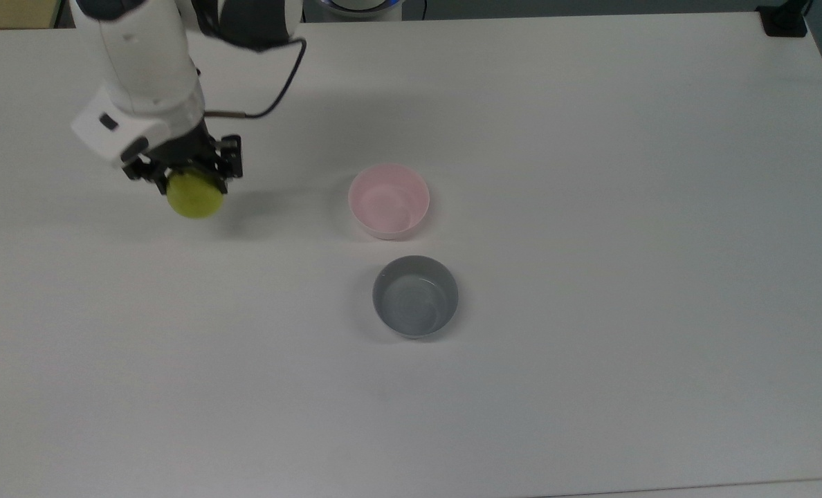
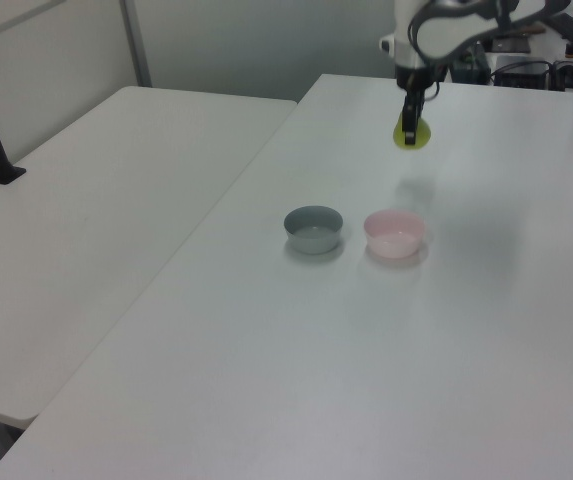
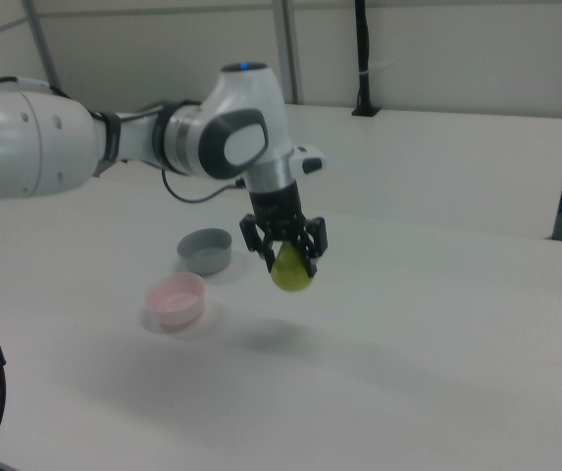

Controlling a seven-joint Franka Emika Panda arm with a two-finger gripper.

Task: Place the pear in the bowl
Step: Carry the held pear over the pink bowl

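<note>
Pear (image 1: 194,196) hangs above the counter (image 1: 591,207), clamped in the tool (image 1: 184,181); carrying it over and lowering it into the empty pink bowl (image 1: 388,201) remains.

From my end: the pear (image 1: 194,196) hangs in the gripper (image 1: 183,181) above the surface (image 1: 591,207), well off to the top view's left of the bowl (image 1: 388,201). The second bowl (image 1: 415,297) sits just below that one in the top view, both on the surface.
</note>
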